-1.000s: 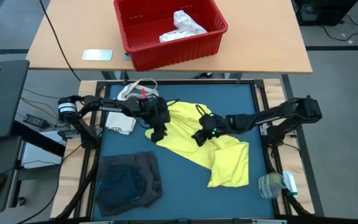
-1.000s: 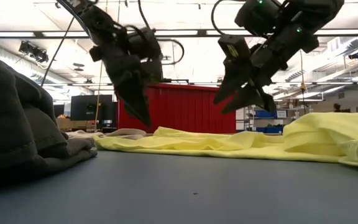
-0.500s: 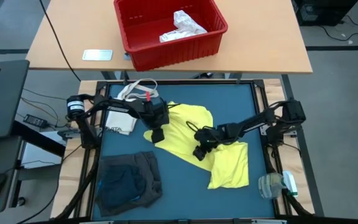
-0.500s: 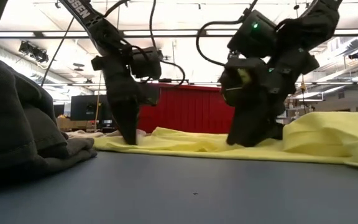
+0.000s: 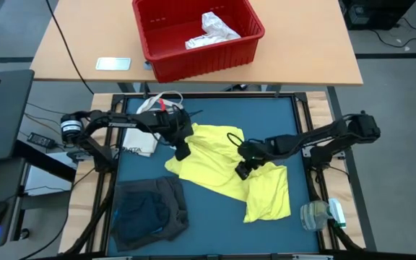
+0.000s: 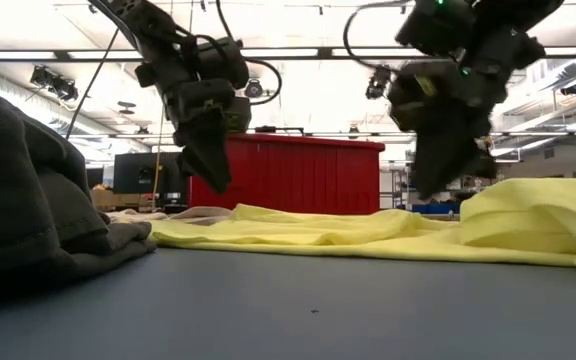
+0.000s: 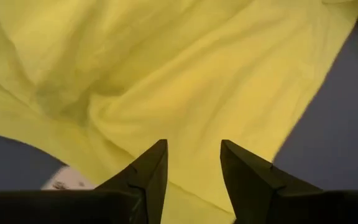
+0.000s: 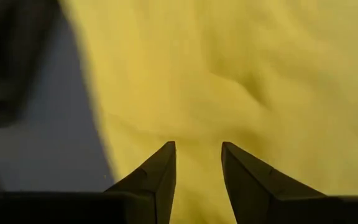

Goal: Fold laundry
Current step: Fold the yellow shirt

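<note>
The long yellow garment (image 5: pixel 226 167) lies spread and rumpled across the middle of the blue table (image 5: pixel 208 224); it fills the left wrist view (image 7: pixel 185 74) and the right wrist view (image 8: pixel 241 74). My left gripper (image 5: pixel 181 152) hangs open above its left edge, and the low view shows that gripper (image 6: pixel 216 180) clear of the cloth. My right gripper (image 5: pixel 244 170) stands open over the garment's right half, also raised (image 6: pixel 438 185). Both pairs of fingers have nothing between them. A dark grey garment (image 5: pixel 150 209) lies bunched at the near left.
A cream tote bag (image 5: pixel 154 108) lies at the table's far left. A clear plastic item with green trim (image 5: pixel 320 215) sits at the near right corner. A red bin (image 5: pixel 197 32) holding something white stands on the wooden table behind. Bare blue table shows along the near edge.
Both grippers dipped down onto the yellow garment half a second ago and have risen clear of it again. My right gripper has ended a little nearer the table's right edge. The garment's far edge has bunched in slightly; the rest has slid slightly toward the near side.
</note>
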Controlling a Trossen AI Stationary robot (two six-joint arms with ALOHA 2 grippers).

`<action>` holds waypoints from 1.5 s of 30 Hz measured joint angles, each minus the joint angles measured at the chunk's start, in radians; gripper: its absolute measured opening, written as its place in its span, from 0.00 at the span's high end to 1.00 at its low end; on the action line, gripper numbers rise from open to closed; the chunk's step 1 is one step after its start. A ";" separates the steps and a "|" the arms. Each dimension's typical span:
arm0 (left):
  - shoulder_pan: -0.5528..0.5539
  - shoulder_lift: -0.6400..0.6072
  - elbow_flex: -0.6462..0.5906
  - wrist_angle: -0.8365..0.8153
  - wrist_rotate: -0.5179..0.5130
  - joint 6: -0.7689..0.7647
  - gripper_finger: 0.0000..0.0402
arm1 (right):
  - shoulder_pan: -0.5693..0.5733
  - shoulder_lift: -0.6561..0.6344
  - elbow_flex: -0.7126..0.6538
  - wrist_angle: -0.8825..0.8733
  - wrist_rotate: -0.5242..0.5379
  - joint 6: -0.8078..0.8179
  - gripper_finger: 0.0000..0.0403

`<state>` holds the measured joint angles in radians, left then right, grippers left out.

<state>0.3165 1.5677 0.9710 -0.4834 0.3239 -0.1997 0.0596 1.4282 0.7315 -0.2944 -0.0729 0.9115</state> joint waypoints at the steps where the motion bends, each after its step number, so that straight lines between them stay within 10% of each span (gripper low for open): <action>1: 0.005 0.000 0.000 0.000 -0.002 -0.001 0.62 | -0.004 -0.006 0.000 -0.050 0.001 0.012 0.66; 14: 0.012 0.072 0.000 0.046 0.000 0.037 0.62 | -0.096 0.030 -0.150 -0.122 -0.059 -0.062 0.66; 22: 0.030 0.133 0.000 0.089 0.002 0.088 0.62 | -0.390 -0.005 -0.118 -0.138 0.050 -0.442 0.67; 27: 0.050 0.135 0.000 0.100 0.002 0.063 0.62 | -0.513 -0.050 -0.016 -0.211 -0.104 -0.413 0.68; 37: -0.012 0.135 0.000 0.115 0.011 0.053 0.62 | -0.299 -0.182 -0.009 -0.494 -0.200 -0.210 0.71; 45: -0.128 0.199 0.001 0.184 0.006 -0.021 0.62 | -0.113 -0.185 -0.232 -0.327 -0.158 -0.008 0.74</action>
<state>0.1884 1.7667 0.9723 -0.2997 0.3302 -0.2212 -0.0535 1.2431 0.4992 -0.6215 -0.2309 0.9033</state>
